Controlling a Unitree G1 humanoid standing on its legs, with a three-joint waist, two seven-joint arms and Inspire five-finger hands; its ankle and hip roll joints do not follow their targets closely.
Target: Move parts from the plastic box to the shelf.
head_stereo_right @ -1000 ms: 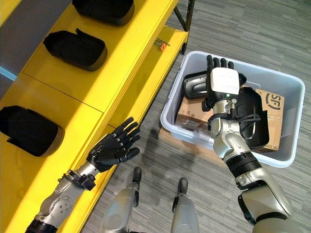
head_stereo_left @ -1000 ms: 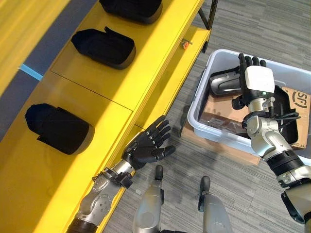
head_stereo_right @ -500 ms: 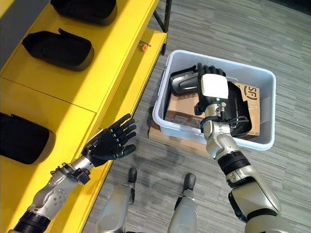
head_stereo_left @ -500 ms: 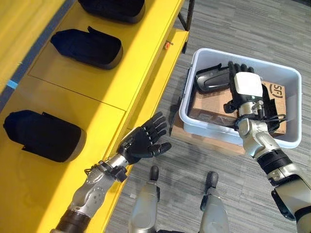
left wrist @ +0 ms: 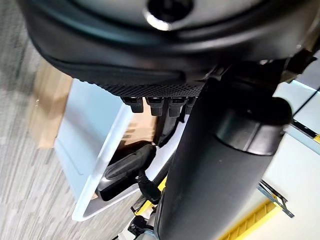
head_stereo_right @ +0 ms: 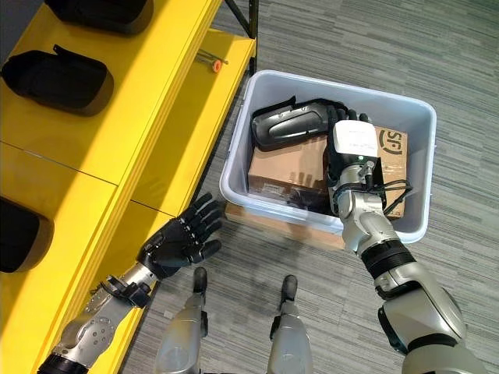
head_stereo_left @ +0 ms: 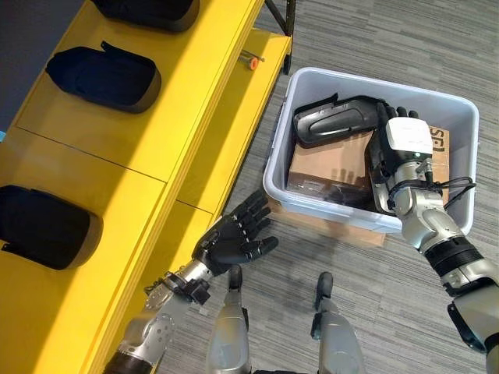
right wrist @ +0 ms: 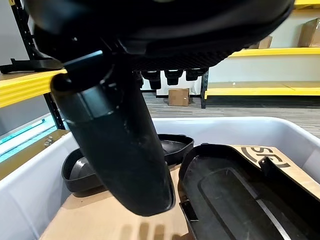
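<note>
While the right robot hand reaches into the grey plastic box, fingers straight over a black part lying on a printed cardboard carton — print reads SF; left robot hand hovers spread beside the yellow shelf; more black parts rest there.
</note>
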